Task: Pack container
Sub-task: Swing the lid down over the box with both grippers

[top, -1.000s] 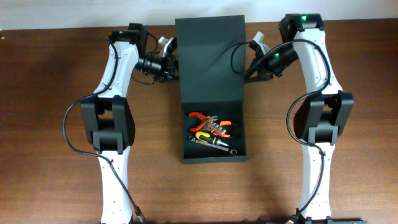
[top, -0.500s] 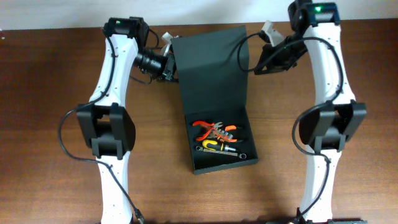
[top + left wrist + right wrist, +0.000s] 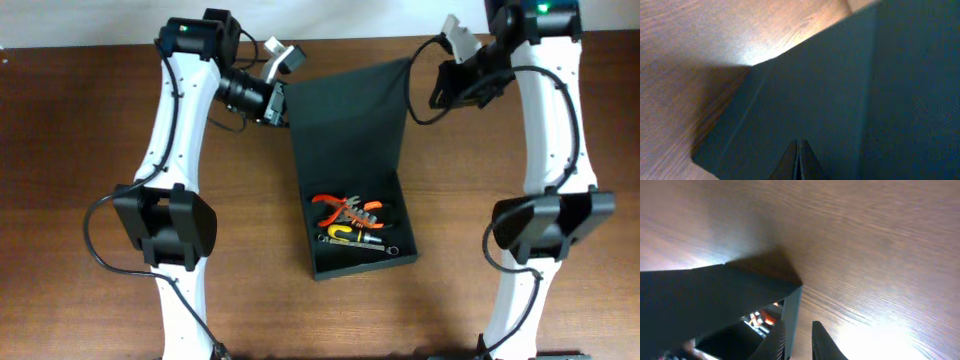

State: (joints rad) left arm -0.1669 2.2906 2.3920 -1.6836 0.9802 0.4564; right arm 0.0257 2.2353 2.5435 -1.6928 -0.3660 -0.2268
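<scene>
The dark green container lies on the table, turned slightly, with orange and yellow hand tools in its base. Its lid is raised and tilts over the back half. My left gripper is at the lid's left edge. In the left wrist view it is shut, with the lid beside its fingers. My right gripper is at the lid's far right corner. In the right wrist view it stands slightly open, the lid edge clear of both fingers, and the tools show below.
The container rests on a brown wooden table. My left arm and right arm run down either side of it toward the near edge, with black cables looping beside them.
Both grippers have moved up and the lid has risen with them. The container has swung slightly. The right jaws have parted from the lid's edge.
</scene>
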